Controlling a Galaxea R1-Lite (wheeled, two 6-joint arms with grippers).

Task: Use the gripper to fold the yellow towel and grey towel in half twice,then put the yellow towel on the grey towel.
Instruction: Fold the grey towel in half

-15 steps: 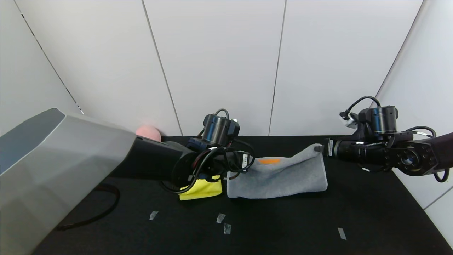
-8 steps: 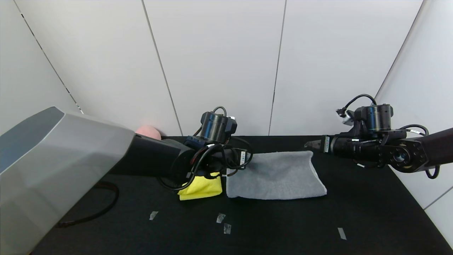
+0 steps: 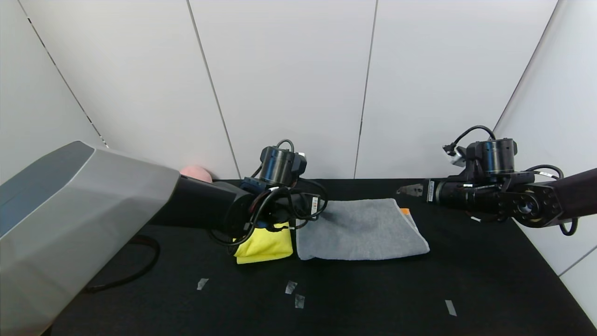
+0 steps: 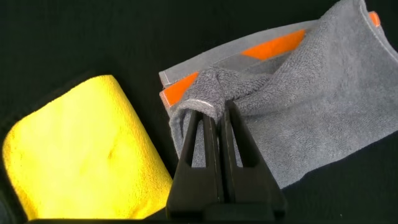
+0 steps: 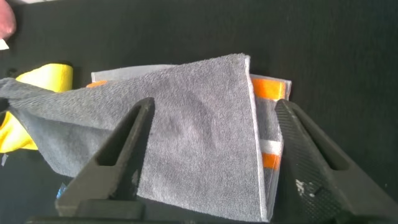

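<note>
— Two towels lie on the black table [image 3: 466, 280], side by side. Take the grey towel [image 3: 359, 229] as the marker: the yellow towel [image 3: 266, 245] sits folded just off its left edge, the two nearly touching.

— And the arms?

— The left gripper [image 4: 211, 115] is at the grey towel's far left corner. Its jaws are pinched tight on a bunched-up bit of that corner, so the cloth rises in a peak there. Under the peak you can see orange bands of a lower layer.

— Is the yellow one being touched?

— Not that I can tell. From the head view the left arm's wrist and cables hang over its far edge, but the fingers are on grey cloth only.

— What about the right gripper [image 3: 405, 190]?

— It hovers beyond the grey towel's far right corner, a little above it and clear of the cloth. Its fingers [image 5: 118, 162] stand wide apart with nothing between them. Looking down from that wrist, the towel lies spread below, the top layer folded over, with orange and white bands peeking out along its right edge.

— Is the grey towel flat?

— No, its left part slopes up to the pinched corner.
</note>
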